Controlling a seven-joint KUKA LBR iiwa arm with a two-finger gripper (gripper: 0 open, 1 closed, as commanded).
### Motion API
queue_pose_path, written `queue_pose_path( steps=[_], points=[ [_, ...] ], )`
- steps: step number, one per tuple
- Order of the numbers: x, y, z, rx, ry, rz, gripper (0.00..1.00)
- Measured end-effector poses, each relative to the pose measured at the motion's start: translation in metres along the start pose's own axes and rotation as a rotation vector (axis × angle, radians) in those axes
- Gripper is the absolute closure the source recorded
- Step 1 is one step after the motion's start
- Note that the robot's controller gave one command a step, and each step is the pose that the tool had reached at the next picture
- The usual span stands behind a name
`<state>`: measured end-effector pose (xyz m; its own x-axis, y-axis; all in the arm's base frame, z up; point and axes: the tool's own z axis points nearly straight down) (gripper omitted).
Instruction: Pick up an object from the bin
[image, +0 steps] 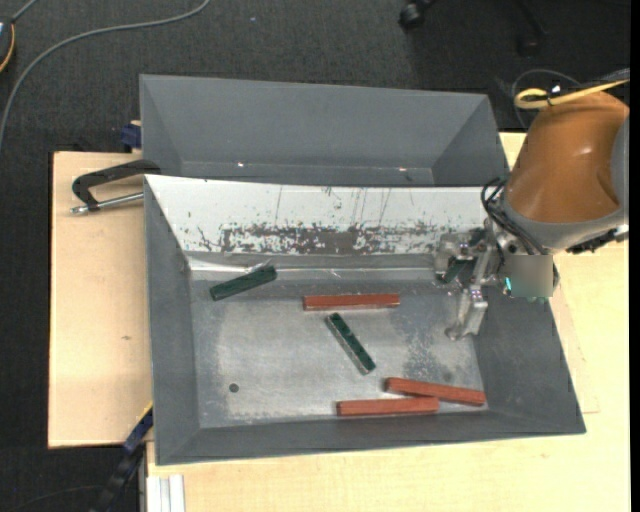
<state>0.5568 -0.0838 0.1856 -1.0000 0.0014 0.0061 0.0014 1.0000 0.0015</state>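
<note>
I am at the approach step. My gripper (468, 318) hangs low by the right wall of the bin (250, 360), over bare scuffed metal. I see nothing in it, and I cannot tell how far open it is. Nearest, in the front right corner, a red-brown bar (436, 392) lies just beside a second red-brown bar (388, 406). Both are slim, flat, rigid-looking sticks. Next I would likely shift toward that corner and close across a narrow width.
</note>
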Motion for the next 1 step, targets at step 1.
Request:
queue_pose_path(
  steps=[1],
  points=[
    [0.0421, -0.0011, 0.1177, 0.0, -0.003, -0.202, 0.0]
  ],
)
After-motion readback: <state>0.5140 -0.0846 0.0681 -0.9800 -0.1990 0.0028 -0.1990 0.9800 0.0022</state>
